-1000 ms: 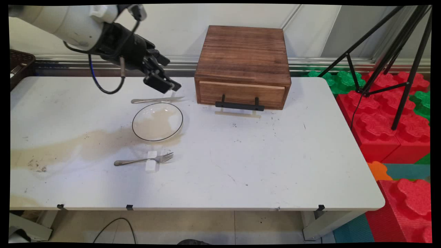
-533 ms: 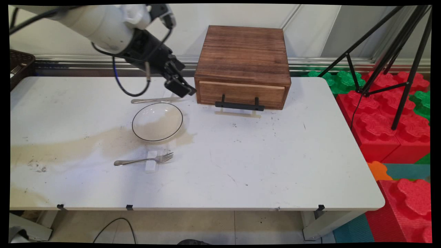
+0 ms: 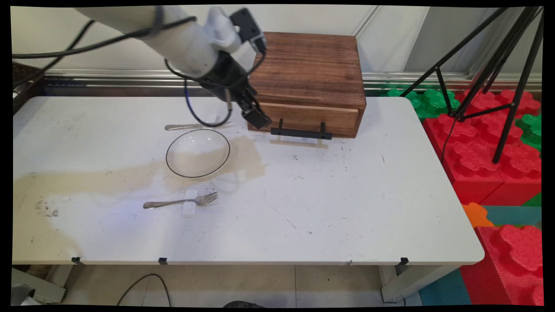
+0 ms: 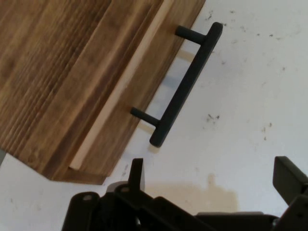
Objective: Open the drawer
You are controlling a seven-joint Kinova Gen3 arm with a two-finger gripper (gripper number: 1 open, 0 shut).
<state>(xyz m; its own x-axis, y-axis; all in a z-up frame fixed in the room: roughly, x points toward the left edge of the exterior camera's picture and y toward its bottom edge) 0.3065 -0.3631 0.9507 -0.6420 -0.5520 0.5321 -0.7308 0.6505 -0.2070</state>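
My gripper [image 3: 256, 118] hangs well above the table at the left front corner of a brown wooden box [image 3: 305, 73]. The box's drawer [image 3: 303, 116] is closed and carries a black bar handle [image 3: 301, 132]. In the hand view my gripper [image 4: 211, 175] is open with only table between its fingers [image 4: 137, 172]. There the handle [image 4: 185, 86] lies a little ahead of the fingertips, with the box [image 4: 62, 72] at the upper left. A table knife [image 3: 190, 126] lies left of the gripper, and a white plate [image 3: 198, 152] sits below the knife.
A fork [image 3: 182, 201] rests across a small white block [image 3: 190, 209] nearer the front edge. A black tripod [image 3: 490, 65] and red foam blocks [image 3: 485, 160] stand beyond the table's right edge. A dark basket [image 3: 24, 80] sits at the far left.
The arm has swung right, carrying the gripper from above the knife to the drawer's left front corner. Nothing on the table has moved.
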